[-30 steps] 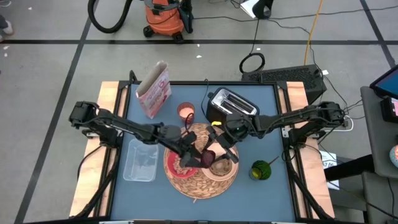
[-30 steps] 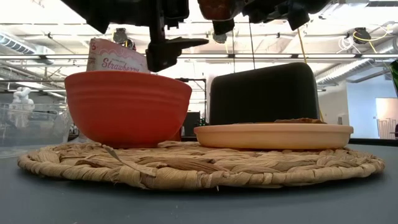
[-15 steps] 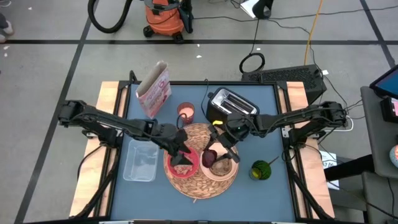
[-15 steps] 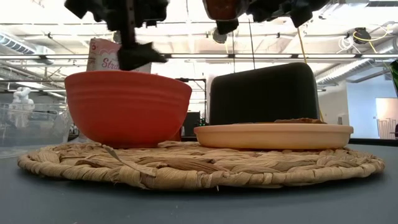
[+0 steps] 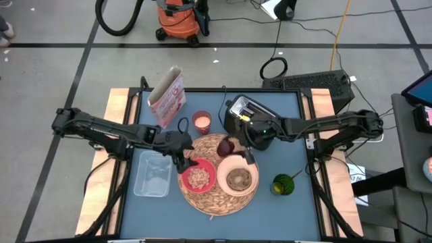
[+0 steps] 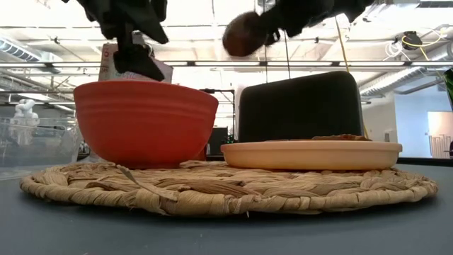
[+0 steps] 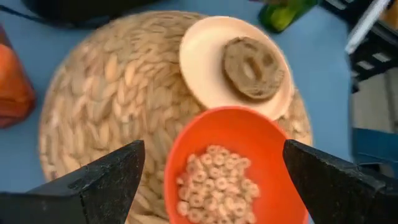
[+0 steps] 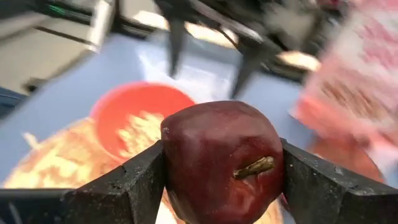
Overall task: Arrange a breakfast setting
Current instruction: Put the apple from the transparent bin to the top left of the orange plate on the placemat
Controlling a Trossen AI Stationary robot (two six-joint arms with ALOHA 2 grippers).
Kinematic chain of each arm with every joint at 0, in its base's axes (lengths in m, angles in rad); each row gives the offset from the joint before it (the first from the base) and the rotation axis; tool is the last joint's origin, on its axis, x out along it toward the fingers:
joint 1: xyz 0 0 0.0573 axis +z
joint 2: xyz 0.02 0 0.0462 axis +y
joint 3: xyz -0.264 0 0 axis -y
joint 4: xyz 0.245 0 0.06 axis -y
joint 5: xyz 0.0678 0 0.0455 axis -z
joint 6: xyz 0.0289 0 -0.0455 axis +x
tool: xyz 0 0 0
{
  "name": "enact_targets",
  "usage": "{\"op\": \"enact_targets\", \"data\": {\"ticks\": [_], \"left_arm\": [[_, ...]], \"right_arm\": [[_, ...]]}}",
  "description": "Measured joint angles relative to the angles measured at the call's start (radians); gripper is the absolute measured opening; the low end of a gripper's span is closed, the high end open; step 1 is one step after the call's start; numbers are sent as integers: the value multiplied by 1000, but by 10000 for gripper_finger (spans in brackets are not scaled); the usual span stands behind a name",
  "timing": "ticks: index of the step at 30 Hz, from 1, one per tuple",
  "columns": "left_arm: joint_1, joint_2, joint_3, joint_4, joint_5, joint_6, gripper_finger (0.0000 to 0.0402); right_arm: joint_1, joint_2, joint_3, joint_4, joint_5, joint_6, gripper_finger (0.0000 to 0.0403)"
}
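1. You get even overhead light on the straw mat point(image 5: 217, 177), with only soft shadows.
2. Behind the red bowl point(image 6: 145, 122), ceiling lights glare white (the room washes out).
3. Around the dark red fruit point(image 8: 221, 162), everything smears with motion blur.

A lab or workshop — shop vacuum point(image 5: 179, 20), floor cables point(image 5: 307, 30), taped lines.

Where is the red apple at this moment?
The red apple is clamped in the right end effector, held in the air above the straw mat's far edge, near the black toaster.
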Motion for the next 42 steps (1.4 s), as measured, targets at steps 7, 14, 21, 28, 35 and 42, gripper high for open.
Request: {"op": "enact_targets", "data": {"ticks": [7, 14, 21, 28, 35, 42], "left_arm": [[0, 2, -1, -4, -33, 26, 386], [0, 2, -1, 13, -34, 45, 386], [0, 2, -1, 18, -34, 43, 386], [0, 2, -1, 17, -34, 45, 386], [0, 2, -1, 18, -34, 45, 386], [0, 2, -1, 19, -34, 45, 386]], "right_arm": [[-36, -3, 68, -186, 168, 39, 260], [-54, 18, 255, -405, 235, 43, 260], [-72, 86, 280, -413, 236, 60, 260], [-73, 202, 279, -447, 233, 65, 261], [-68, 277, 278, -443, 231, 81, 262], [-32, 334, 281, -428, 229, 60, 264]]}}
